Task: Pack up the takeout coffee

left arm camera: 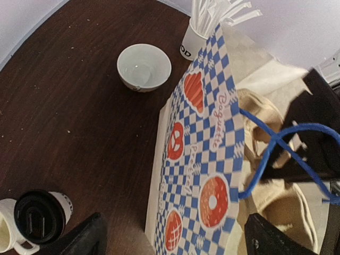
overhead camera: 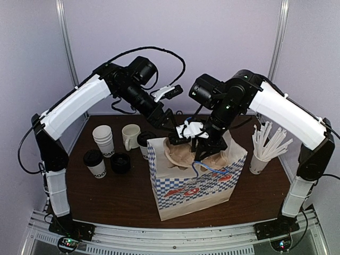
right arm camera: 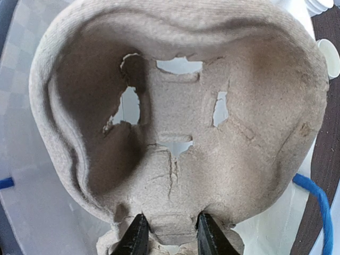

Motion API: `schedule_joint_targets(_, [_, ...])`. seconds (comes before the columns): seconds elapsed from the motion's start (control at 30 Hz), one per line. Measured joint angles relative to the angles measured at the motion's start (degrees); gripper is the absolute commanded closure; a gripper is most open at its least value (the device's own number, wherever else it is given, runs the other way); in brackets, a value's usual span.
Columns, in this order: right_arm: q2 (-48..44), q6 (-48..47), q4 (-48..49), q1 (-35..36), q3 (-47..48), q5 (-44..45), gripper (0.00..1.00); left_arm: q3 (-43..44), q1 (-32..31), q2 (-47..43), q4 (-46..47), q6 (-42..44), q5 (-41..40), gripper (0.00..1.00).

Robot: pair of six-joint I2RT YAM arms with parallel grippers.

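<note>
Left wrist view's edge cuts off most of the mug (left arm camera: 5, 229).

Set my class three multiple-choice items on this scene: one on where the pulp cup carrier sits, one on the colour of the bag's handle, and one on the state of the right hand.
1. Where is the pulp carrier?
A) lying flat on the table
B) lying level in the open top of the paper bag
C) resting on the stack of cups

2. What colour is the bag's cord handle?
A) yellow
B) blue
C) green

3. What state is the right hand in?
A) open and holding nothing
B) shut on a straw
C) shut on the carrier's middle

Answers:
1 B: the top view shows the carrier lying level in the bag's mouth.
2 B: the cord crossing the bag's opening is plainly blue.
3 C: the right wrist view shows both fingers pinching the carrier's middle.
</note>
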Motion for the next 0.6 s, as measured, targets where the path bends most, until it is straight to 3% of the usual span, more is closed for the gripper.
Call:
schedule_joint_targets(0.37, [4.2, -1.4, 0.1, 0.7, -2.2, 5.3, 0.69, -19.1, 0.7, -23.3, 6.4, 3.5, -13.3, 0.03])
schedule_joint_targets(0.6, [6.2, -2.0, 1.6, 1.8, -4.4, 8.8, 0.68, -30.7, 4.9, -31.0, 12.6, 1.9, -19.4, 0.02])
